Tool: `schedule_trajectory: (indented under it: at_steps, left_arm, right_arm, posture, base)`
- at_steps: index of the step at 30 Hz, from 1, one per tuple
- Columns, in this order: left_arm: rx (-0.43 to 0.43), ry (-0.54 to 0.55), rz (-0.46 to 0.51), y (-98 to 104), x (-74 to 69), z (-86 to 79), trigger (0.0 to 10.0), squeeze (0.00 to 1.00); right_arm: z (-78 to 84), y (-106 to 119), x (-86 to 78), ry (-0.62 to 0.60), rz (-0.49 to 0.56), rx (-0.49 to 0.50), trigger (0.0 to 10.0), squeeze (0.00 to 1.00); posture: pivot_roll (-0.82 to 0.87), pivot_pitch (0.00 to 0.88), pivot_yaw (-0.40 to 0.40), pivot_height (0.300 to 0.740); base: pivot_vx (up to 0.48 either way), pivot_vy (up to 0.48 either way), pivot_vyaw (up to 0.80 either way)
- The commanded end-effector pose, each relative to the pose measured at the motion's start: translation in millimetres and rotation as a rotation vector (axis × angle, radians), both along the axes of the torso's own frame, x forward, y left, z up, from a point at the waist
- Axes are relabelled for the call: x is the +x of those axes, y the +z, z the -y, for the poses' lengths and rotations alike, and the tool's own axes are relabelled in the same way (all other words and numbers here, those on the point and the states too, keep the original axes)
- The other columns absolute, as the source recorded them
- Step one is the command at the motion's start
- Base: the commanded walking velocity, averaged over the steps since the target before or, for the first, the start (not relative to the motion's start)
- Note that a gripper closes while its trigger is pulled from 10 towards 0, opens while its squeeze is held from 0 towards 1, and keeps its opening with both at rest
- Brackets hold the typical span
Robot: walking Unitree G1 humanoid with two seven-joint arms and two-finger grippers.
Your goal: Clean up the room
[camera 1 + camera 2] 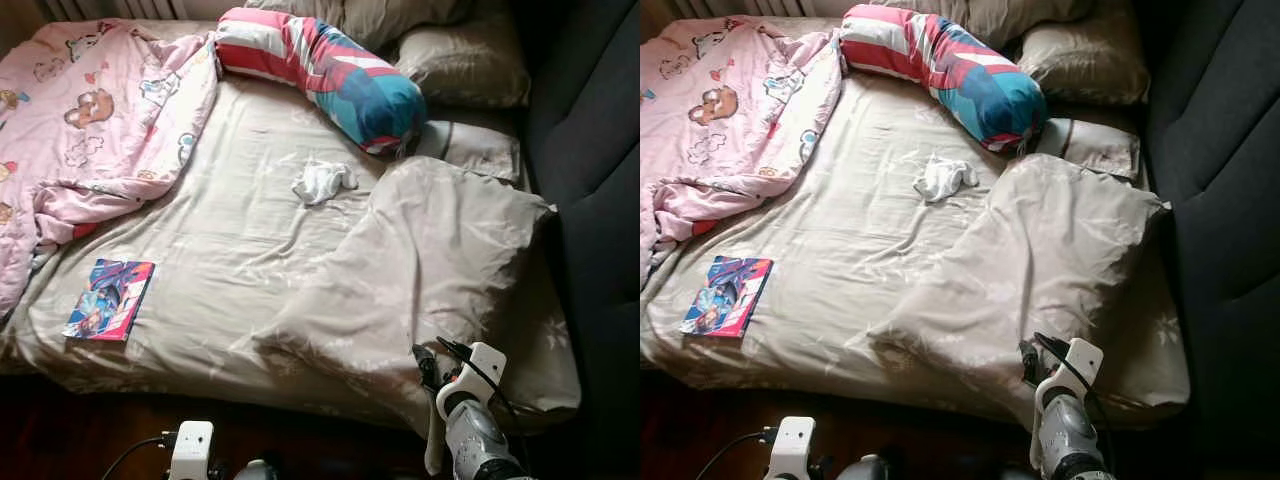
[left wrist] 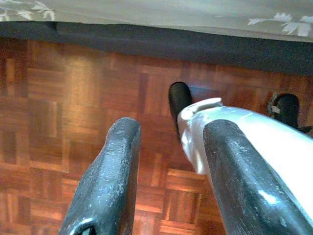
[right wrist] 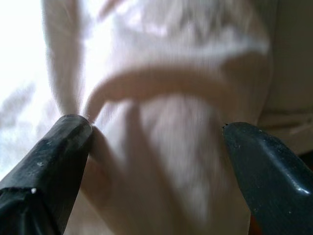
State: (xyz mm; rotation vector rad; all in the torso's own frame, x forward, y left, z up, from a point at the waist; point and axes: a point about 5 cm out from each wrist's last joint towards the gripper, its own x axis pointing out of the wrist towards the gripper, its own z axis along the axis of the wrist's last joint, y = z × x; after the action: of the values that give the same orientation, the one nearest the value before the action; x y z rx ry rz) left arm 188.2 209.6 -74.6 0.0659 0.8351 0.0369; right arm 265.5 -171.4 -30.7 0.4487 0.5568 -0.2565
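Observation:
A crumpled white cloth (image 1: 323, 181) lies mid-bed on the beige sheet (image 1: 230, 230). Near the bed's front left corner rests a colourful picture book (image 1: 109, 298). A pink cartoon-print blanket (image 1: 95, 120) is bunched at the left. A rumpled beige pillow lies on the right side. My right gripper (image 1: 432, 362) is at the pillow's front edge; in the right wrist view it (image 3: 156, 132) stands open, one finger (image 3: 58, 147) touching the fabric. My left gripper (image 2: 171, 132) hangs open over the parquet floor (image 2: 58, 98), holding nothing.
A striped red, white and blue bolster (image 1: 320, 70) lies across the head of the bed, with beige pillows (image 1: 465, 65) behind it. A dark upholstered wall or sofa (image 1: 590, 150) runs along the right side. My own white leg (image 2: 234, 142) shows below the left gripper.

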Motion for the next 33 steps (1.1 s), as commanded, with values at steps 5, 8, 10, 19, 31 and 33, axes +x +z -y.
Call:
schedule_trajectory:
  at_steps: [5, 8, 10, 19, 31, 33]
  left_arm:
    - [0.031, -0.023, -0.031, -3.5, -15.1, -14.8, 10.0, 0.00]
    - [0.036, -0.038, -0.027, -2.9, -15.7, -16.9, 10.0, 0.00]
    - [0.041, -0.053, -0.024, -2.6, -16.4, -18.4, 10.0, 0.00]
    - [0.051, -0.068, -0.028, -2.7, -21.8, -24.7, 10.0, 0.00]
    - [0.050, -0.077, -0.035, -1.9, -19.4, -25.3, 10.0, 0.00]
    - [0.050, -0.078, -0.035, -1.8, -19.2, -25.4, 10.0, 0.00]
  right_arm:
    - [-4.2, -15.7, -19.5, -0.031, -0.073, 0.029, 10.0, 0.00]
    - [-6.4, -20.0, -25.2, -0.032, -0.094, 0.034, 10.0, 0.00]
    - [-7.1, -23.5, -30.1, -0.039, -0.115, 0.031, 10.0, 0.00]
    - [-13.5, -27.0, -35.8, -0.036, -0.118, 0.046, 0.0, 0.00]
    - [-16.4, -29.4, -38.5, -0.018, -0.142, 0.039, 0.0, 0.00]
    - [-16.6, -29.5, -38.6, -0.018, -0.142, 0.039, 0.0, 0.00]
  posture:
    - [0.11, 0.299, 0.110, 0.740]
    - [0.12, 0.321, 0.126, 0.740]
    - [0.13, 0.330, 0.133, 0.740]
    - [0.14, 0.341, 0.152, 0.740]
    - [0.13, 0.308, 0.161, 0.740]
    - [0.13, 0.308, 0.161, 0.740]
  base:
    - [0.000, 0.000, 0.00]
    - [0.000, 0.000, 0.00]
    - [0.000, 0.000, 0.00]
    - [0.000, 0.000, 0.00]
    - [0.000, 0.000, 0.00]
    - [0.000, 0.000, 0.00]
